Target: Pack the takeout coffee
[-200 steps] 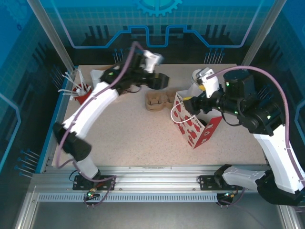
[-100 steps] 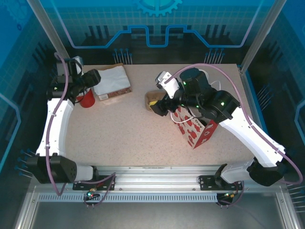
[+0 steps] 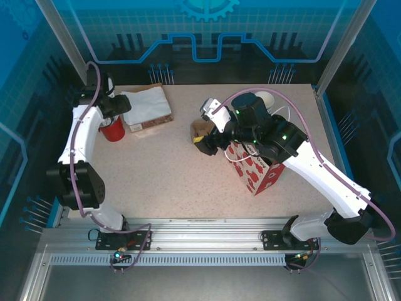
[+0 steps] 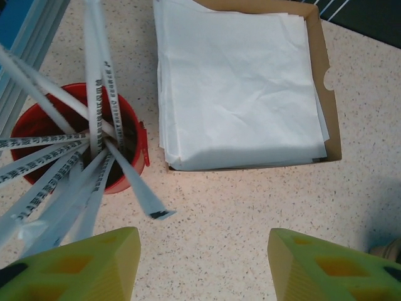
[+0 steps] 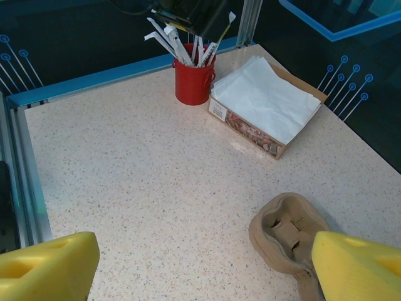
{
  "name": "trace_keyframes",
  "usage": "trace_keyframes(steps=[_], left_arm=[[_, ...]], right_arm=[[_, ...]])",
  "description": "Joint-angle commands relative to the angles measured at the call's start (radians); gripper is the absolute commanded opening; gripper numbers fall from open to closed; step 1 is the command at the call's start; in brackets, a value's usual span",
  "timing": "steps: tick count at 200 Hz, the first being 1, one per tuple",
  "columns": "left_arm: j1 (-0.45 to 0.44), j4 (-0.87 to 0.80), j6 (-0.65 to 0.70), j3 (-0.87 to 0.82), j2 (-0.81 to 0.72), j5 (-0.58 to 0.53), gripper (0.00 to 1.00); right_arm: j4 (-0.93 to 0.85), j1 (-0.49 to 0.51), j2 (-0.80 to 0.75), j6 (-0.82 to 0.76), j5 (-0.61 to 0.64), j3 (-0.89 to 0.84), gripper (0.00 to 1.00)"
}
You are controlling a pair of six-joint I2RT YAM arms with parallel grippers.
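Observation:
The takeout coffee is partly hidden behind my right arm. My left gripper (image 3: pixel 116 105) hangs at the far left corner, above the red cup of wrapped stirrers (image 4: pixel 75 145). It is open (image 4: pixel 203 263), with bare table between its yellow fingers. My right gripper (image 3: pixel 210 137) reaches left past the red-and-white heart bag (image 3: pixel 260 172) and hovers by the brown pulp cup carrier (image 3: pixel 200 128). It is open (image 5: pixel 207 266) and empty, and the carrier (image 5: pixel 289 231) lies just inside its right finger.
A cardboard box of white napkins (image 3: pixel 147 108) sits beside the red cup (image 3: pixel 113 130) at the back left. The white-rimmed coffee cup (image 3: pixel 268 98) stands behind the right arm. Bare table stretches across the front and the middle left.
The left arm swung from the table's back middle to the far left corner above the red cup. The right arm moved left from behind the bag to the cup carrier.

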Motion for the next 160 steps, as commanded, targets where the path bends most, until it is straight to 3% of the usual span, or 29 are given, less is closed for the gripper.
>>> trace_keyframes(steps=[1,70,160], left_arm=[[-0.014,-0.058,0.059,0.060,0.047,-0.055,0.56],[-0.038,-0.104,0.109,0.118,0.140,-0.201,0.56],[-0.053,-0.148,0.123,0.147,0.180,-0.245,0.19]], right_arm=[[0.025,-0.010,-0.008,-0.010,-0.031,-0.013,0.90],[0.018,-0.013,-0.003,0.002,-0.043,-0.020,0.90],[0.002,-0.014,0.004,0.006,-0.034,-0.026,0.90]])
